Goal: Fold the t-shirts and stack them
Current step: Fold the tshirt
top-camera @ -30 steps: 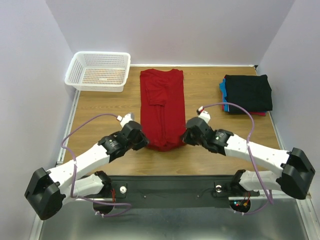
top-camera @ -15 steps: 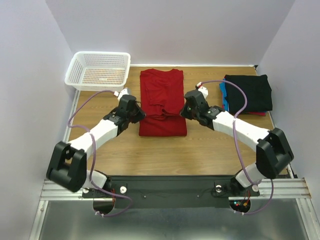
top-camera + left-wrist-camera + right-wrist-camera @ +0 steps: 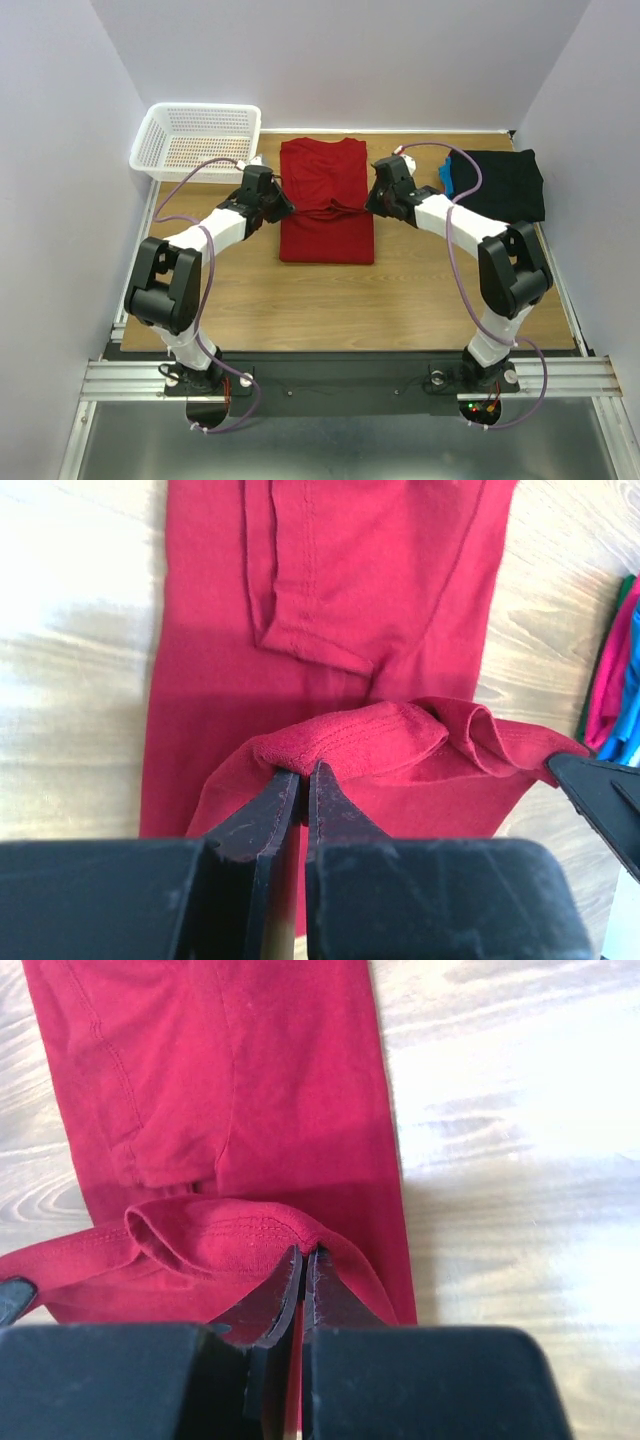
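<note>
The red t-shirt [image 3: 326, 200] lies in the middle of the table, its near hem folded up toward the collar. My left gripper [image 3: 283, 208] is shut on the hem's left corner [image 3: 300, 742]. My right gripper [image 3: 372, 205] is shut on the hem's right corner [image 3: 290, 1232]. Both hold the hem a little above the shirt's middle, with cloth sagging between them. The right gripper's fingers [image 3: 600, 790] show at the right edge of the left wrist view. A stack of folded t-shirts [image 3: 497, 184], black on top with blue and pink-red edges, sits at the far right.
A white lattice basket [image 3: 197, 141] stands at the far left corner of the wooden table [image 3: 330, 300]. Side walls close in left and right. The folded stack's edge [image 3: 615, 695] shows at the right of the left wrist view.
Both grippers have carried the shirt's near hem away from the table's front edge toward the collar, folding up about the bottom third of the shirt. The arms are now stretched far out.
</note>
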### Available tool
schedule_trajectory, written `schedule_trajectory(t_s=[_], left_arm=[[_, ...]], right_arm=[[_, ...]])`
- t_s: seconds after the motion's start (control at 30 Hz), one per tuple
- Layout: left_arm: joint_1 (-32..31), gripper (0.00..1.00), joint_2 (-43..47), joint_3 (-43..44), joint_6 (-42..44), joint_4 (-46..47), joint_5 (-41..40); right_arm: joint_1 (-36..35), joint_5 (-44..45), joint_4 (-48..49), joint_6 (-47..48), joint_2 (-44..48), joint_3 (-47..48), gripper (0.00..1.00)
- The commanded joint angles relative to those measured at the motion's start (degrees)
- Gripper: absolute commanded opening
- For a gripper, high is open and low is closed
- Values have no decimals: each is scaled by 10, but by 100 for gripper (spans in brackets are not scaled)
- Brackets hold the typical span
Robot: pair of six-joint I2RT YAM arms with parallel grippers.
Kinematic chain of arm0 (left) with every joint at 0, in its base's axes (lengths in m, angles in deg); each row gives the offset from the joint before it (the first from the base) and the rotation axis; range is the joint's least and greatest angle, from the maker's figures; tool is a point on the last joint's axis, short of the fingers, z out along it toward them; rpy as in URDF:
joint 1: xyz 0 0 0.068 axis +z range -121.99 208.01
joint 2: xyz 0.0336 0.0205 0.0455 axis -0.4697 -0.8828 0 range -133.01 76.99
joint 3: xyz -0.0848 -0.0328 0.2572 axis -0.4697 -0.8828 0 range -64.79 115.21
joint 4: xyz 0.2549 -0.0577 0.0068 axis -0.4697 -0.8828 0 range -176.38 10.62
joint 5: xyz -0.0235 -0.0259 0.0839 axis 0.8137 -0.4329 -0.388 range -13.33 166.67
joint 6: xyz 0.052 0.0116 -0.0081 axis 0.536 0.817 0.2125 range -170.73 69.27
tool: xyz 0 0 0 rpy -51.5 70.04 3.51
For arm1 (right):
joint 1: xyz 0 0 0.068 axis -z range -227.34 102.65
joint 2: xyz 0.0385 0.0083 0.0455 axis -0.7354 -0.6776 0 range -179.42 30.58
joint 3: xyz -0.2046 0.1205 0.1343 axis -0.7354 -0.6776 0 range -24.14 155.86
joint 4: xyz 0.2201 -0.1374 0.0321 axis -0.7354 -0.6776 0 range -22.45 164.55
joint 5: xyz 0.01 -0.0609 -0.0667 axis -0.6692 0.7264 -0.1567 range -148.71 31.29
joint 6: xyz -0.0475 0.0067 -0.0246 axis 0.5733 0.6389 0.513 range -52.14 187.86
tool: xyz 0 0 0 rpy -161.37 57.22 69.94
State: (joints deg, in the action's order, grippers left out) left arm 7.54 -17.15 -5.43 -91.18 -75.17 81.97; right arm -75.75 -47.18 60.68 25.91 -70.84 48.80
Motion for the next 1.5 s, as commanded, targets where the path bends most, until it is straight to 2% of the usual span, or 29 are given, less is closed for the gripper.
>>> schedule_trajectory(t_s=[0.0, 0.27, 0.3, 0.33, 0.37, 0.4, 0.43, 0.47, 0.5, 0.53, 0.57, 0.63, 0.77, 1.0, 1.23, 1.47], left_arm=[[11, 0, -21, 34, 21, 22, 23], [23, 0, -53, 47, 24, 23, 28], [24, 0, -55, 50, 26, 22, 32], [26, 5, -60, 52, 27, 20, 34], [27, 21, -61, 53, 27, 19, 37], [27, 46, -60, 53, 28, 17, 43], [28, 63, -57, 52, 29, 18, 44], [28, 86, -53, 48, 29, 18, 45], [28, 98, -40, 44, 30, 18, 47], [28, 98, -32, 39, 31, 18, 46], [28, 98, -22, 28, 30, 19, 45], [28, 98, 11, 11, 31, 22, 45], [28, 98, 72, -70, 23, 33, 48], [27, 98, 159, -217, -7, 80, 59], [28, 98, 165, -248, -10, 90, 67], [28, 98, 141, -249, -16, 101, 68]], right_arm=[[9, -25, 24, 21, -24, 36, 0], [26, -50, 24, 21, -75, 67, 1], [28, -57, 24, 21, -77, 68, 6], [29, -59, 24, 21, -80, 69, 12], [30, -60, 24, 21, -80, 71, 25], [29, -63, 24, 24, -78, 72, 33], [28, -64, 24, 25, -76, 72, 39], [29, -66, 24, 31, -74, 71, 42], [30, -71, 24, 35, -63, 68, 45], [29, -74, 24, 38, -59, 65, 48], [29, -77, 24, 47, -47, 62, 59], [28, -90, 23, 53, -33, 48, 69], [29, -129, 24, 71, -7, 15, 100], [27, -147, 21, 106, -5, -26, 100], [22, -119, 8, 144, -65, 18, 100], [22, -18, -6, 128, -147, 115, 100]])
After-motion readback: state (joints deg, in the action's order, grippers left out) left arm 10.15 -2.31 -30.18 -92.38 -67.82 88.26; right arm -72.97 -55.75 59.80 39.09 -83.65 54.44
